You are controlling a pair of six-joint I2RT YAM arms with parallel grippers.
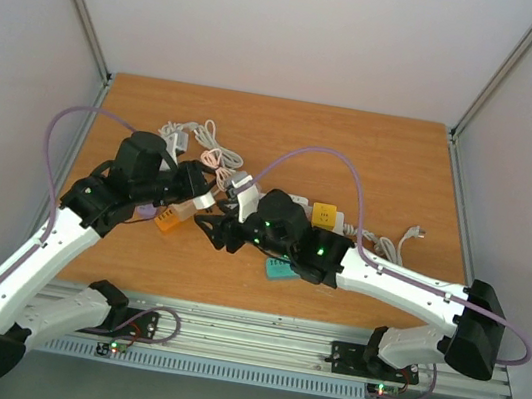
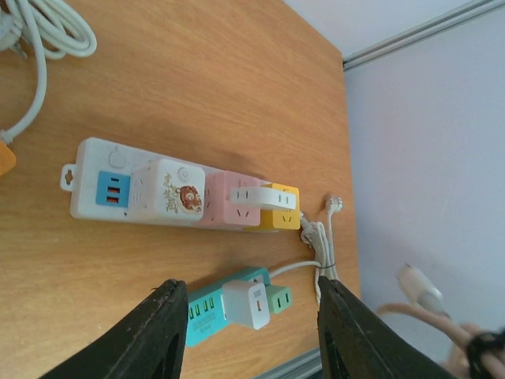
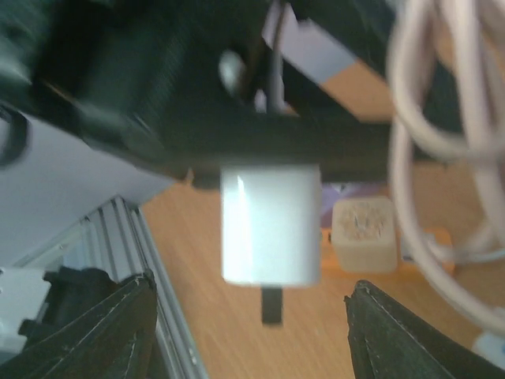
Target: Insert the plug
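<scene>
A white plug adapter [image 3: 271, 225] with one dark prong pointing down hangs in front of my open right gripper [image 3: 252, 283], above the wood. Its top meets a blurred black body and I cannot tell what carries it. In the top view it [image 1: 238, 186] lies between the two grippers, with a pink cable [image 1: 216, 158]. My left gripper [image 2: 250, 284] is open and empty, aimed at a white power strip [image 2: 91, 189] with coloured cube sockets and a teal strip [image 2: 207, 314] carrying a white charger. My grippers [image 1: 208, 193] [image 1: 213, 230] nearly meet mid-table.
An orange strip [image 1: 172, 218] with a cream cube [image 3: 363, 234] lies by the left gripper. White coiled cables [image 1: 200, 135] lie at the back left, another bundle [image 1: 390, 247] at the right. An aluminium rail [image 1: 255, 332] runs along the near edge.
</scene>
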